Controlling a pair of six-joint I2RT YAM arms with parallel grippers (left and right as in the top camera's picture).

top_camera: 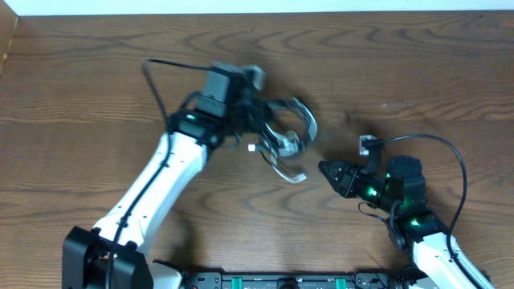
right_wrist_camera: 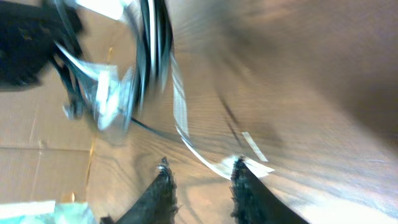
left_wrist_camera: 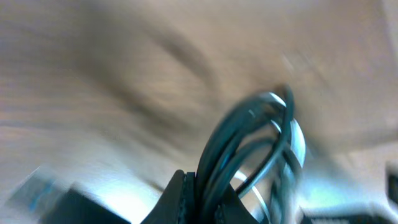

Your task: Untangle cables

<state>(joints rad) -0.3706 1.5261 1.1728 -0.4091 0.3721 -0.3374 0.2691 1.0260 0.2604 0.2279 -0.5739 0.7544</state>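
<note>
The cables [top_camera: 299, 120] form a looped bundle of thin black cords in the middle of the wooden table, with a clear shiny strip [top_camera: 293, 175] trailing from it. My left gripper [top_camera: 254, 114] is at the bundle's left side, shut on several black cords [left_wrist_camera: 249, 143]; the pinch shows in the left wrist view [left_wrist_camera: 202, 186]. My right gripper [top_camera: 323, 168] sits just right of the strip's end, fingers apart with nothing between them [right_wrist_camera: 200, 168]. The strip [right_wrist_camera: 186, 134] ends beside its right fingertip [right_wrist_camera: 239, 171]. The bundle [right_wrist_camera: 152, 43] hangs blurred beyond.
A small white plug [top_camera: 251, 147] lies by the left arm's wrist. The right arm's own thick black cable [top_camera: 450, 152] arcs over the table at right. The table's far edge [top_camera: 257, 14] runs along the top.
</note>
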